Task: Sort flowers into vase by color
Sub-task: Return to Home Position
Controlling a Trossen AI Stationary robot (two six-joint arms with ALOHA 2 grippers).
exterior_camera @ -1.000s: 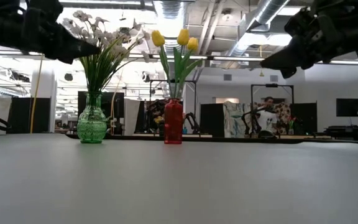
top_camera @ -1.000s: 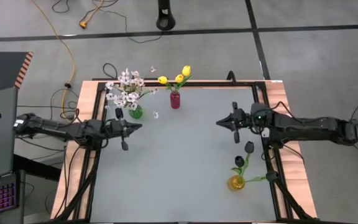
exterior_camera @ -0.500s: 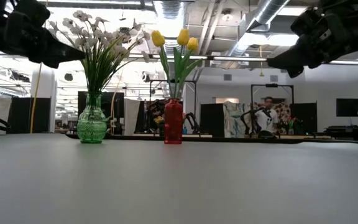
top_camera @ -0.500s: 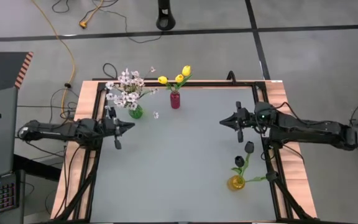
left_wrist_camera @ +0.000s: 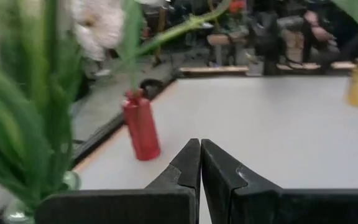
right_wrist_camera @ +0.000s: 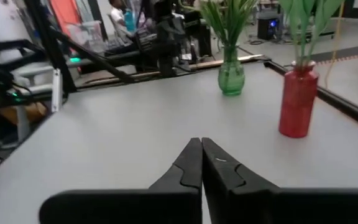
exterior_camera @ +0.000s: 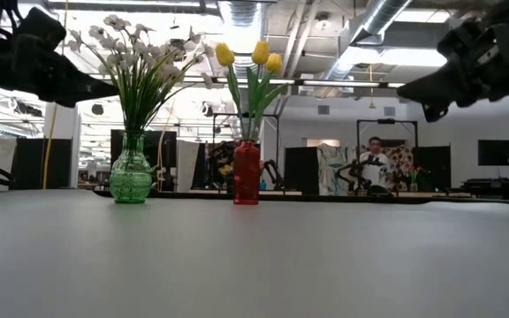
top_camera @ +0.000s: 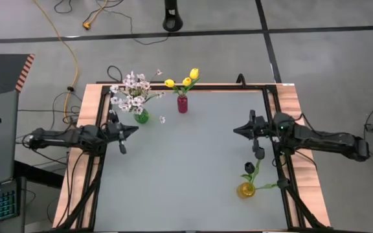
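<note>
White-pinkish blossom sprays (top_camera: 129, 90) stand in a green glass vase (top_camera: 141, 116) near the table's far left corner. Yellow tulips (top_camera: 185, 80) stand in a red vase (top_camera: 182, 104) at the far edge. Dark tulips (top_camera: 254, 160) lean out of a yellow vase (top_camera: 245, 190) by the right edge. My left gripper (top_camera: 135, 129) hovers shut near the left edge, just in front of the green vase (left_wrist_camera: 17, 205). My right gripper (top_camera: 236, 130) hovers shut near the right edge, beyond the dark tulips. Both grip nothing.
The grey tabletop (top_camera: 193, 162) has a wooden border with black rails (top_camera: 96, 162) along its left, right and far sides. One small white blossom (top_camera: 162, 119) reaches out over the table on a spray from the green vase. People and equipment show in the room beyond the far edge.
Both arms have drawn back outward above the table. My left gripper has moved toward the left edge and my right gripper toward the right edge, both staying shut. The vases and flowers have kept their places.
</note>
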